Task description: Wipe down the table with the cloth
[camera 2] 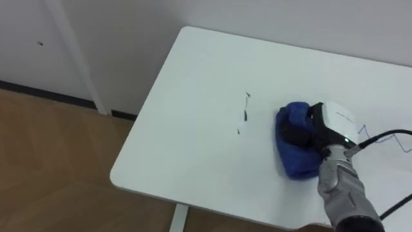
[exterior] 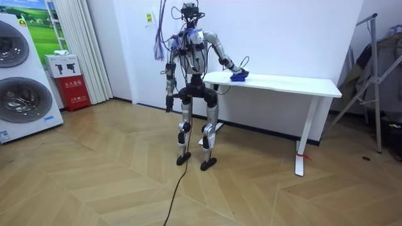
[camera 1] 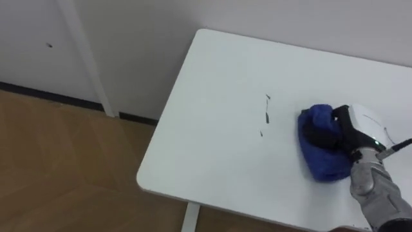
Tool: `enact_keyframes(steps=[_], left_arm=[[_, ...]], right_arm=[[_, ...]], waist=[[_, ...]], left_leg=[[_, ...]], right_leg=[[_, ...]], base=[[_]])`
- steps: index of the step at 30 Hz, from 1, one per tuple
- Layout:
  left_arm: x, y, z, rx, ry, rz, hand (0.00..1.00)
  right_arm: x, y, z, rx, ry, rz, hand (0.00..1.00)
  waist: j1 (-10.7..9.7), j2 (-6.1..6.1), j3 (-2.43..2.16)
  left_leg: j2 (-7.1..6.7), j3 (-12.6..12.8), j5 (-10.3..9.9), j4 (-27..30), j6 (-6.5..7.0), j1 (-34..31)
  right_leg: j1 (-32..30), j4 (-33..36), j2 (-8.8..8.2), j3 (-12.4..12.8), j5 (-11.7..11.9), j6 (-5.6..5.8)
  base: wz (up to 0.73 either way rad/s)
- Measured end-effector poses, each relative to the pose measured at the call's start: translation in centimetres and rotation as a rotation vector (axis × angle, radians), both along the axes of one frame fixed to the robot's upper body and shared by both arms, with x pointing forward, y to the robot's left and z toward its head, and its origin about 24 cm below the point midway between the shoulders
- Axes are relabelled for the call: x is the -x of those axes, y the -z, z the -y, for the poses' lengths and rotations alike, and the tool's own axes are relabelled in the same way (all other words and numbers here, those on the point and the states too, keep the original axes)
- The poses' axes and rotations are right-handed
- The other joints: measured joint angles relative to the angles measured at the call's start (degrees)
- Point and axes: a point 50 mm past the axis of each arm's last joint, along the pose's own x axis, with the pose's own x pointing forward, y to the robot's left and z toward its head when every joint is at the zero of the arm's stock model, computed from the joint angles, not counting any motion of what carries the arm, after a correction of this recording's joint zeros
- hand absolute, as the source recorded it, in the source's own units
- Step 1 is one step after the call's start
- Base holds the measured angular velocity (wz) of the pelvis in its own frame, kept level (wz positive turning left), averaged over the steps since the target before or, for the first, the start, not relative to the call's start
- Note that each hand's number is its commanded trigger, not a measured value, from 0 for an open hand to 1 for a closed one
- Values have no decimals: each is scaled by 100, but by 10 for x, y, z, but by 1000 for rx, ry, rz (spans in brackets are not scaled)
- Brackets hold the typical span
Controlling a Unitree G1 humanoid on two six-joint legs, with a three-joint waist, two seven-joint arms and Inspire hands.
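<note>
Left eye view, tabletop: the white tabletop [camera 1: 219, 148] shows its near-left corner, with wooden floor [camera 1: 58, 167] below it and a pale wall [camera 1: 141, 58] behind.
Left eye view, blue cloth: the blue cloth [camera 1: 318, 161] lies bunched on the tabletop toward the right side.
Left eye view, right hand: the right hand [camera 1: 360, 122] rests on top of the blue cloth, its dark fingers [camera 1: 320, 133] curled down into the fabric and gripping it.
Left eye view, dark marks: thin dark marks [camera 1: 266, 116] sit on the tabletop just left of the blue cloth, apart from it.
Room view, stance: the robot stands upright at the table's end on the room view's left, with its right arm stretched out over the tabletop.
Room view, left hand: the left hand [exterior: 168, 107] hangs at its side.
Room view, surroundings: a washing machine [exterior: 22, 81] stands at the far left.
Right eye view: the same layout, with the blue cloth under the right hand and the dark marks to its left.
</note>
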Motion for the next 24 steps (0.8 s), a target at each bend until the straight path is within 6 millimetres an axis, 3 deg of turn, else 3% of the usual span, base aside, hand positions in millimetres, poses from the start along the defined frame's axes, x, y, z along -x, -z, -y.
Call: enact_keyframes(steps=[3, 8, 13, 16, 19, 21, 24], left_arm=[[-1, 0, 0, -5, 2, 10, 0], [-2, -1, -2, -7, -4, 17, 0], [-9, -1, -1, 5, -22, 42, 0], [-17, -1, 0, 20, -46, 68, 0], [-23, 0, 2, 26, -52, 82, 0], [-26, 0, 6, 27, -38, 85, 0], [-25, 0, 4, 20, -37, 83, 0]], right_arm=[[23, 9, 12, 8, 61, 5, 100], [48, 18, 24, 26, 129, -5, 100], [43, 15, 17, 82, 78, -29, 100], [26, 4, -2, 153, -36, -22, 100], [2, -11, -44, 191, -238, 25, 100], [-24, -24, -83, 187, -370, 70, 100], [-46, -39, -114, 175, -474, 102, 100]], waist=[[-75, -29, -23], [-227, -56, -19], [-137, -38, -21], [-26, -25, -15], [213, -34, 3], [389, -30, 46], [626, -100, 91]], left_leg=[[-8, 5, 0, 16, 0, -1], [-22, -3, -1, 72, -1, 31], [17, 130, -9, 40, -15, 80], [29, 219, -7, 35, -19, 59], [52, 294, 6, 6, -33, 88], [62, 323, 6, -3, -34, 107], [62, 256, 6, -38, -35, 60]], right_leg=[[11, 1, -10, 1, 0, 0], [96, 7, -21, -40, -42, -16], [36, 69, 18, 107, -75, -42], [-48, 147, 38, 205, -32, -71], [-98, 168, 64, 260, -4, -89], [-107, 186, 69, 273, -11, -83], [-92, 108, 68, 169, -11, -82]], base=[[4], [4], [-13], [-25], [-15], [0], [12]])
